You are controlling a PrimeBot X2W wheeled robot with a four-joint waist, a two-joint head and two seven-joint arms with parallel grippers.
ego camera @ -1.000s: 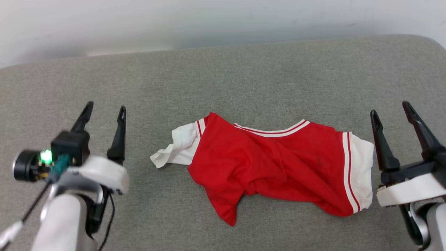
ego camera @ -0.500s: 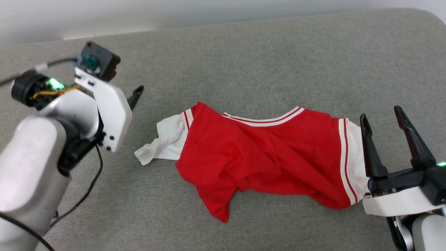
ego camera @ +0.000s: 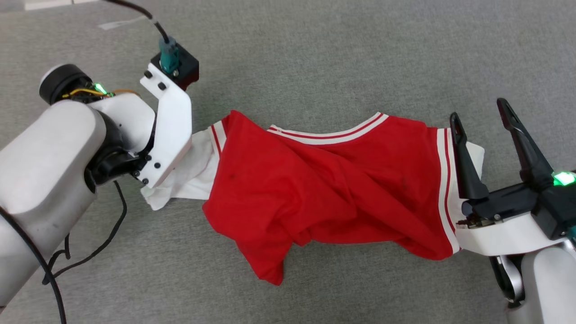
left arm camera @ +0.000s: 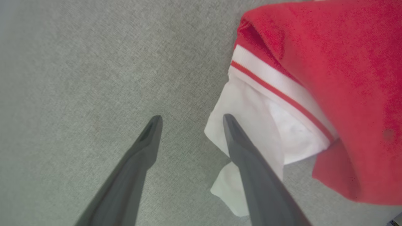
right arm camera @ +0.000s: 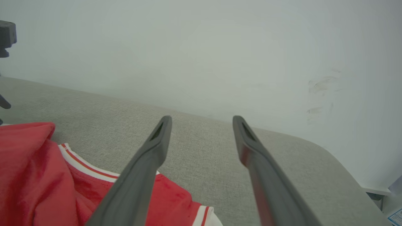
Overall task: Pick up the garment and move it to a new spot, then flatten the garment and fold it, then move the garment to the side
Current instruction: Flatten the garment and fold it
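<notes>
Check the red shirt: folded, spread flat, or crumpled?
Crumpled: the garment lies bunched on the grey surface, deep creases across its red body, white sleeve rumpled, no neat fold.

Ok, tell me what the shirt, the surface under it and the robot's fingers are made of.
Shirt: soft knit cloth, matte, probably cotton or polyester; it crumples into loose folds.
Surface: grey woven upholstery, matte; a fine weave shows.
Fingers: dark, smooth, rigid, likely plastic, though coated metal can't be ruled out.
</notes>
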